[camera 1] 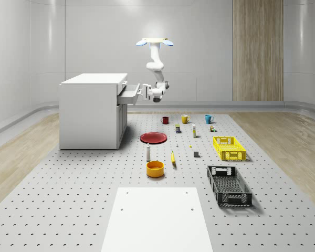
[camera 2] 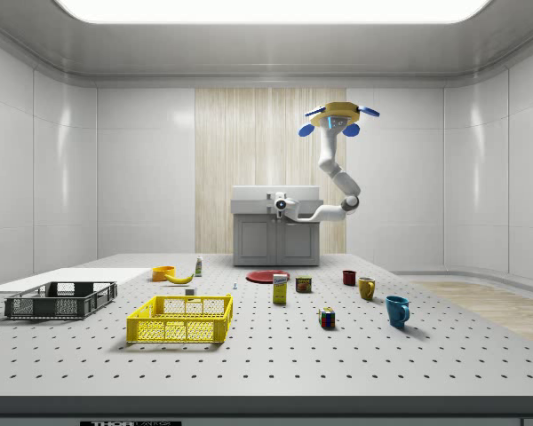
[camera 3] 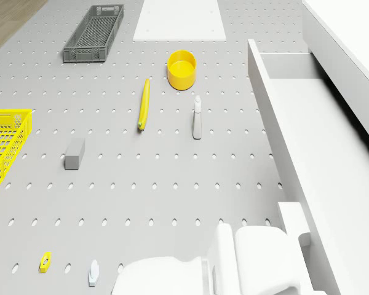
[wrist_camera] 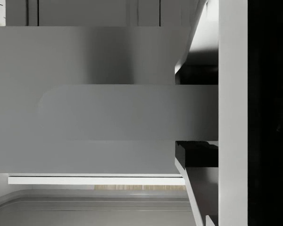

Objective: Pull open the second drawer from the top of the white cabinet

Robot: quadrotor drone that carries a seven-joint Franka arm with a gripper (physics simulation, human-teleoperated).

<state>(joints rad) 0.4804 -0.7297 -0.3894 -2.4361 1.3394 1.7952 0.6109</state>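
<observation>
The gripper (camera 1: 146,92) is seen at the front of the drawer (camera 1: 128,95), level with it, on the side facing away from the cabinet (camera 1: 92,110). In the wrist view the drawer front (wrist_camera: 85,99) is seen very close, with its handle (wrist_camera: 108,112) running across it. Whether the fingers are apart or closed on the handle cannot be told.

The drawer is drawn partly out of the cabinet, just under the cabinet top; its open tray (camera 3: 307,123) is seen from above in the drone view, directly beside the wrist (camera 3: 258,258). Which drawer in the stack it is cannot be made out with certainty.

The arm (camera 2: 333,191) is bent at the elbow and rises from the gripper to the drone (camera 2: 339,115). The drone is seen hovering in the air, above and slightly beyond the gripper, off the cabinet's front, over the bench (camera 1: 68,178).

Below and past the gripper on the bench, a red plate (camera 1: 153,137) is noted nearest the cabinet. Farther out lie a small bottle (camera 3: 197,117), a banana (camera 3: 144,104) and a yellow bowl (camera 3: 182,69). Three mugs, red (camera 1: 165,119), yellow (camera 1: 185,118) and blue (camera 1: 208,118), are set in a row. A yellow crate (camera 1: 229,147) and a dark crate (camera 1: 229,185) are well apart from the gripper, as is a white sheet (camera 1: 157,218) at the far end.
</observation>
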